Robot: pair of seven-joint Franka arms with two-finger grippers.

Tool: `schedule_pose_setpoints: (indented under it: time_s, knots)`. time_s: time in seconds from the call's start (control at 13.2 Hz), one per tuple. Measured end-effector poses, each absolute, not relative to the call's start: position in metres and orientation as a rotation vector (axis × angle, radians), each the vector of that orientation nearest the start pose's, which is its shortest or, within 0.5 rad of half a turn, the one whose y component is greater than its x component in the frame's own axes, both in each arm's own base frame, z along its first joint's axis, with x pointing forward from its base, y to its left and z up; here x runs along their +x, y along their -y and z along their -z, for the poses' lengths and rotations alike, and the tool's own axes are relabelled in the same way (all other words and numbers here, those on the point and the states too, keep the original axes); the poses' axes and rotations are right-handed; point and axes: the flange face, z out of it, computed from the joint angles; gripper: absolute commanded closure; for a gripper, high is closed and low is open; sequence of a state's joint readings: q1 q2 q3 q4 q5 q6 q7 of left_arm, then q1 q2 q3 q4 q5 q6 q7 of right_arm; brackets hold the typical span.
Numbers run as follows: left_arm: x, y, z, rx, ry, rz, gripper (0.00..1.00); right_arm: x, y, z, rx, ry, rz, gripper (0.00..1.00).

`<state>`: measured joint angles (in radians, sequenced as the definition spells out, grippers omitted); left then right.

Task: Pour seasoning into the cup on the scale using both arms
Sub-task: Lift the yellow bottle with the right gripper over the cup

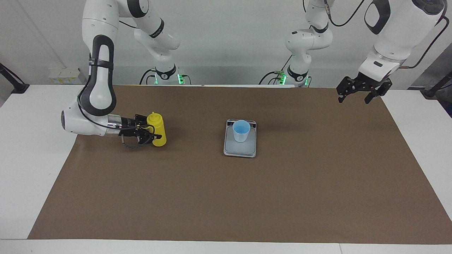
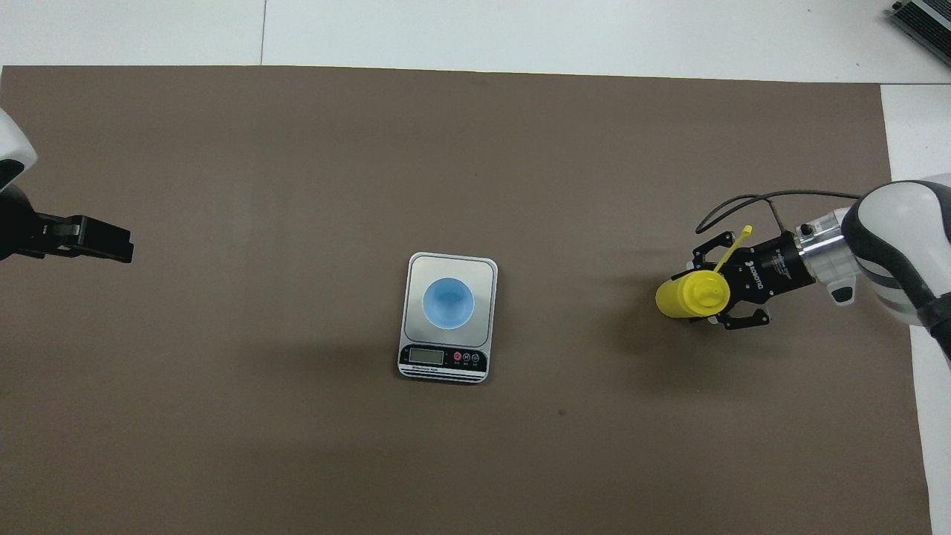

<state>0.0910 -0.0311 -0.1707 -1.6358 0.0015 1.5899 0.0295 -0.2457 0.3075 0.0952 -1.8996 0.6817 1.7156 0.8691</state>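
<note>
Both arms are glossy white, built of rounded jointed segments with black bands at the joints and long black oval insets on the forearms. Black cables loop along the links, and green lights glow at each base. The right hand (image 1: 152, 134) is a black open-frame linkage behind a bright metal wrist collar with white lettering; the left hand (image 1: 356, 95) is black too

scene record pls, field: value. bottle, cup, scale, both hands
bottle: yellow seasoning bottle, tilted, toward the right arm's end of the brown mat
cup: blue cup upright on the scale
scale: grey scale mid-mat, display edge toward the robots
right hand: right hand low at the bottle, fingers around its body
left hand: left hand raised over the mat's edge at the left arm's end, holding nothing, waiting
pour: not begun
</note>
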Motion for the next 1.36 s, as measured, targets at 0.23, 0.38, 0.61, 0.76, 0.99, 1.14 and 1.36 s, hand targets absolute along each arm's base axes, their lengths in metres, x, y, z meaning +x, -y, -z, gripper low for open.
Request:
schedule_pose_setpoints:
  time_s: [0.23,0.38,0.61,0.76,0.99,1.14,1.36]
  knots:
    - [0.544,0.045,-0.613,-3.129,-0.174,-0.022,0.00,0.592,-0.046,-0.379,-2.048,-1.700,-0.689,1.00]
    - [0.543,0.045,-0.613,-3.129,-0.180,-0.020,0.00,0.598,-0.098,-0.404,-2.105,-1.833,-0.513,1.00]
    - [0.542,0.045,-0.615,-3.127,-0.213,-0.016,0.00,0.600,-0.188,-0.431,-2.194,-1.908,-0.145,1.00]
    - [0.542,0.045,-0.615,-3.126,-0.218,-0.015,0.00,0.591,-0.238,-0.435,-2.283,-1.821,0.066,1.00]
    - [0.542,0.045,-0.615,-3.126,-0.218,-0.015,0.00,0.576,-0.284,-0.437,-2.488,-1.607,0.376,1.00]
    - [0.542,0.045,-0.615,-3.126,-0.218,-0.016,0.00,0.569,-0.300,-0.440,-2.583,-1.490,0.580,1.00]
    - [0.542,0.045,-0.615,-3.126,-0.218,-0.017,0.00,0.555,-0.330,-0.441,-2.666,-1.297,0.843,1.00]
